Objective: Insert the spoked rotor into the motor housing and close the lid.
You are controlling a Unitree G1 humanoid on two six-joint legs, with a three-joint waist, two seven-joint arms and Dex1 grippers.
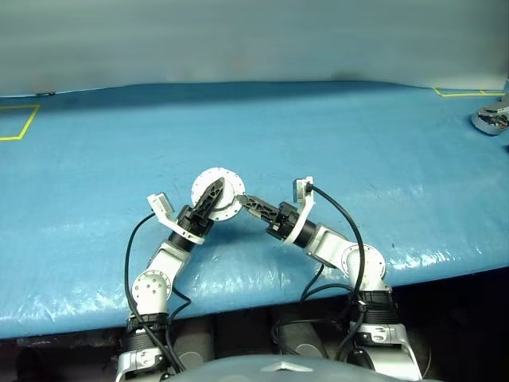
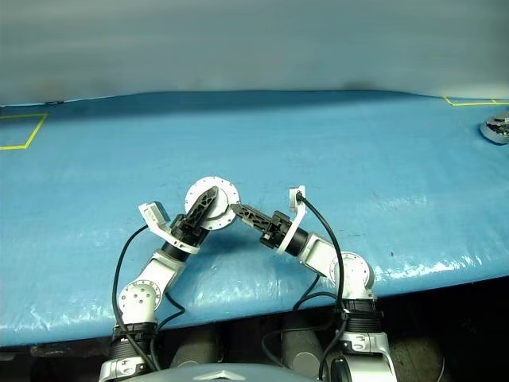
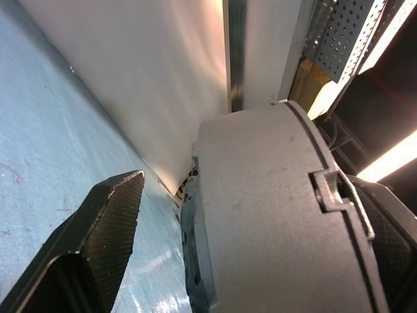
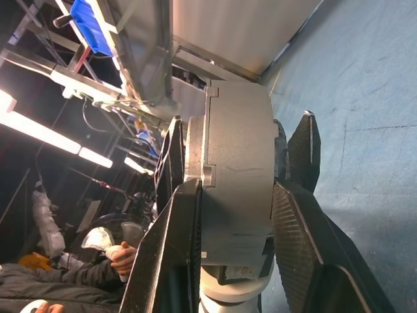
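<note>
setting: a blue-covered tabletop [image 1: 334, 151] with yellow tape marks at its far corners, seen from above the robot's two arms.
motor housing: held up off the tabletop between the two arms, near the front edge; its grey body [image 4: 238, 189] is closed, with the lid [image 1: 216, 189] showing its pale round face and ring of small holes toward the camera.
right gripper [image 1: 250, 201]: reaches in from the right, jaws clamped on the motor housing, one finger on each flat face in the right wrist view.
left gripper [image 1: 211, 196]: lies across the lid's face, jaws apart; in the left wrist view one finger [image 3: 107, 222] stands clear of the grey body, a gap between them.
far right: a small silver object [image 1: 493, 118] rests on the tabletop, well apart from the arms; what it is cannot be told.
background: a person's hand [image 4: 120, 255] shows beyond the tabletop.
</note>
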